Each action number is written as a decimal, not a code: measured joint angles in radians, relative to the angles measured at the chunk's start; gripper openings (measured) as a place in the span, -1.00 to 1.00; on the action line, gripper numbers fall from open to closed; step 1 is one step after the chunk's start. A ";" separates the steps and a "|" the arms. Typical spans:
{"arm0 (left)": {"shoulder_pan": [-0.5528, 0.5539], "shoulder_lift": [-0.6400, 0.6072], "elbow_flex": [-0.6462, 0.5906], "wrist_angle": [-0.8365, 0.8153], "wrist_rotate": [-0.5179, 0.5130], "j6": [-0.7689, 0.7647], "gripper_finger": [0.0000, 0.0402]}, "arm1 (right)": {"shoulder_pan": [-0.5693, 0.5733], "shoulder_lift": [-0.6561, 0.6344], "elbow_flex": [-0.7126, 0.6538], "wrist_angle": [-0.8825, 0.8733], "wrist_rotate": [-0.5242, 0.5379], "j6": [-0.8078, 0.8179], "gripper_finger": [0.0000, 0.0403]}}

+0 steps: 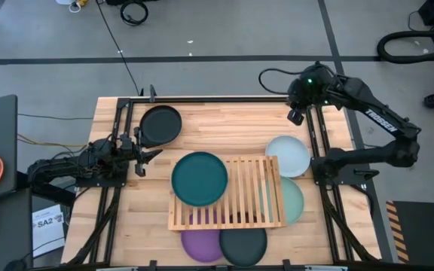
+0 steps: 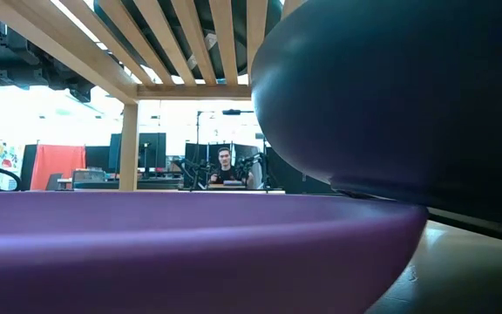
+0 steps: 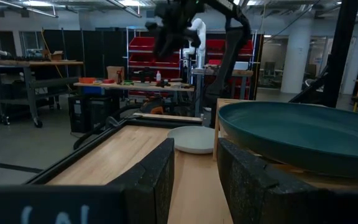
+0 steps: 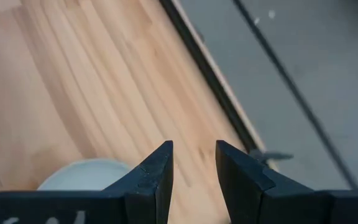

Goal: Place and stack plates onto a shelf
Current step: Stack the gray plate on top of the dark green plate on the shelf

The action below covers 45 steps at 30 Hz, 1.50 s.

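The slatted wooden shelf (image 1: 239, 197) stands mid-table. A dark teal plate (image 1: 200, 178) lies on its left end, also in the left wrist view (image 3: 303, 134). A black plate (image 1: 160, 124) lies on the table at far left. A pale blue-white plate (image 1: 287, 156) lies right of the shelf. A mint green plate (image 1: 295, 200) lies partly under the shelf's right end. A purple plate (image 1: 200, 245) and a dark plate (image 1: 244, 244) lie at its near side. No salmon pink plate shows. My left gripper (image 1: 142, 155) is open, left of the teal plate. My right gripper (image 1: 296, 114) is open, raised beyond the pale plate.
Black rails (image 1: 123, 128) run along the table's left and right sides. In the low view the purple plate (image 2: 190, 235) and the dark plate (image 2: 390, 96) fill the foreground under the shelf slats (image 2: 172, 44). A person (image 2: 225, 166) sits far behind. Bare wood lies at far centre (image 1: 232, 124).
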 joint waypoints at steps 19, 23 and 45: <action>0.000 0.000 0.000 0.000 0.000 0.000 -0.38 | -0.212 0.002 -0.418 0.130 -0.180 -0.073 -0.37; 0.000 0.000 0.000 0.000 0.000 0.000 -0.38 | -0.227 0.002 -0.481 0.157 -0.181 -0.073 -0.37; 0.000 0.000 0.000 0.000 0.000 -0.001 -0.38 | -0.231 0.097 -0.575 0.277 -0.187 -0.132 -0.37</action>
